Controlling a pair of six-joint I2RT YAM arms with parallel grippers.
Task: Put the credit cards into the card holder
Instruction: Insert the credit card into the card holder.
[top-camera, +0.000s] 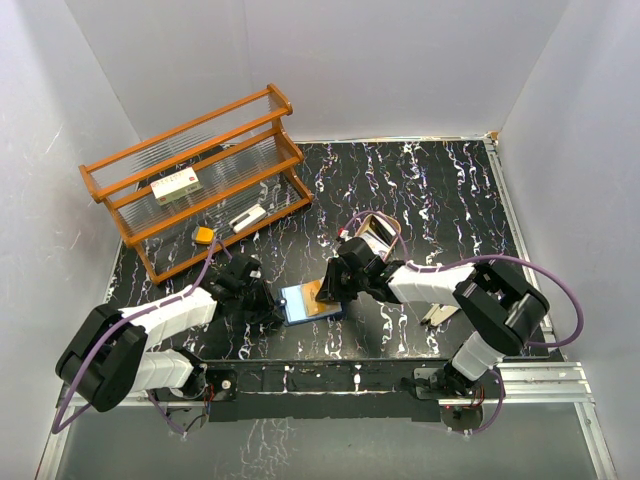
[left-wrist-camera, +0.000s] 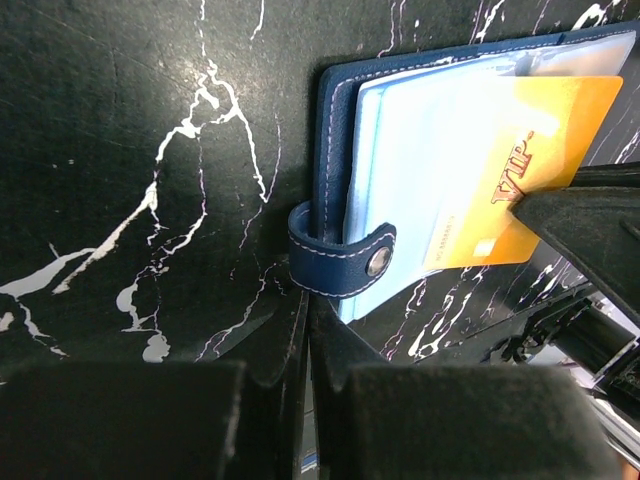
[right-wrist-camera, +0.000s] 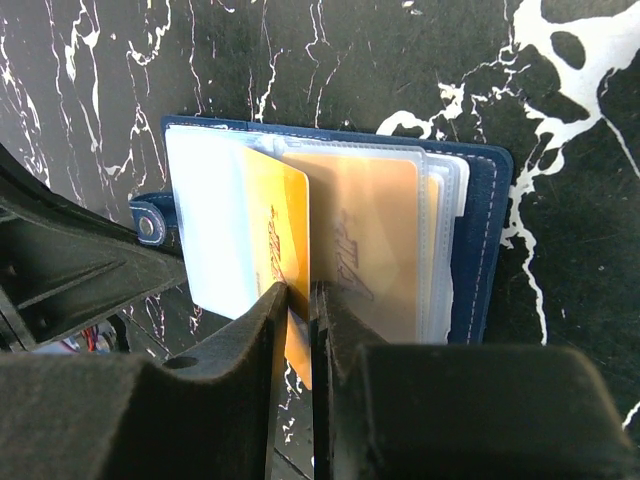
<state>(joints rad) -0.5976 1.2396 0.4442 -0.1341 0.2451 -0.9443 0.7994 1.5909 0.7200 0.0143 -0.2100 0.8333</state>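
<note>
While the right end effector (right-wrist-camera: 300, 293) is clamped on the near edge of a gold card (right-wrist-camera: 275, 225), the left end effector (left-wrist-camera: 305, 322) sits fully closed with nothing between its fingers that I can see, tips down on the table (left-wrist-camera: 120, 150) just beside the snap strap (left-wrist-camera: 345, 262) of the card holder (right-wrist-camera: 487, 230).

Writing first: the left wrist view shows "VIP" in reddish-brown letters on the gold card, plus a small line of print near the chip end that's too tiny to read. A second card (right-wrist-camera: 372, 240) already sits behind a clear sleeve and has some script lettering on it, but it's blurred by the plastic, so no idea what it says.

The card holder lies open and flat on the black marbled table between the two arms, navy outside, pale blue inside, with a stack of clear sleeves. The gripped card is tilted over the pale blue page, its far edge right at the mouth of a sleeve; can't tell if it's actually inside.

Further out, a wooden rack (top-camera: 130, 165) stands at the back left. A white box (top-camera: 177, 186) with red marks sits on its middle shelf, print unreadable. On the bottom shelf are a small orange item (top-camera: 204, 236) and a white one (top-camera: 247, 219).
</note>
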